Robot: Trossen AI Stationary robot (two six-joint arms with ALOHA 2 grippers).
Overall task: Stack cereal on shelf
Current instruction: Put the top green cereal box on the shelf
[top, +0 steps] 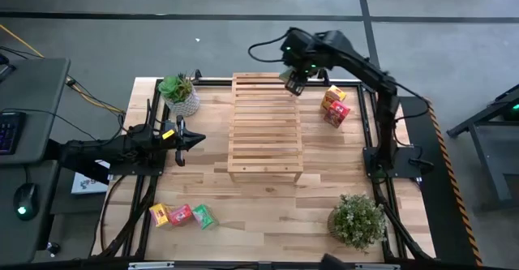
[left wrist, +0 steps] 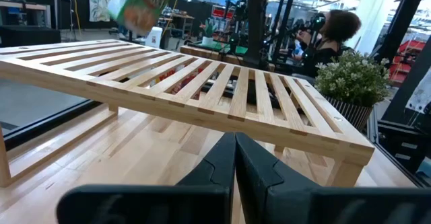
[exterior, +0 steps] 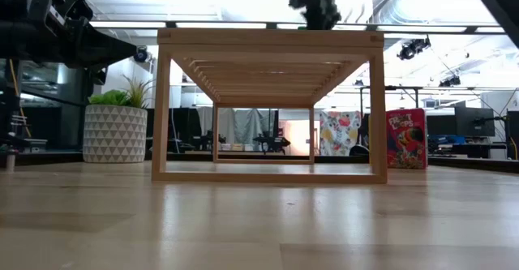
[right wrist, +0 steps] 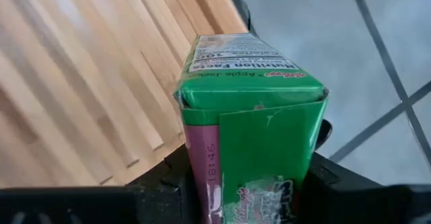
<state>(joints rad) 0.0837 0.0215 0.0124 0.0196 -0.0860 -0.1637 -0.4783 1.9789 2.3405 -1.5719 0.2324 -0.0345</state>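
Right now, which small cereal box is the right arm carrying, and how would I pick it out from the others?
Start at the light slatted wooden rack in the table's middle and go to its far right corner. There the right gripper holds a small green cardboard cereal box above the slats. It is the only box off the table: two others stand together right of the rack, three lie at the near left edge.

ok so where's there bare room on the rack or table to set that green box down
The whole slatted top of the rack is bare; the right gripper holds the green box over its far corner. Table is bare between the rack's near edge and the front plant. Crowded: the three boxes at front left, two boxes at far right.
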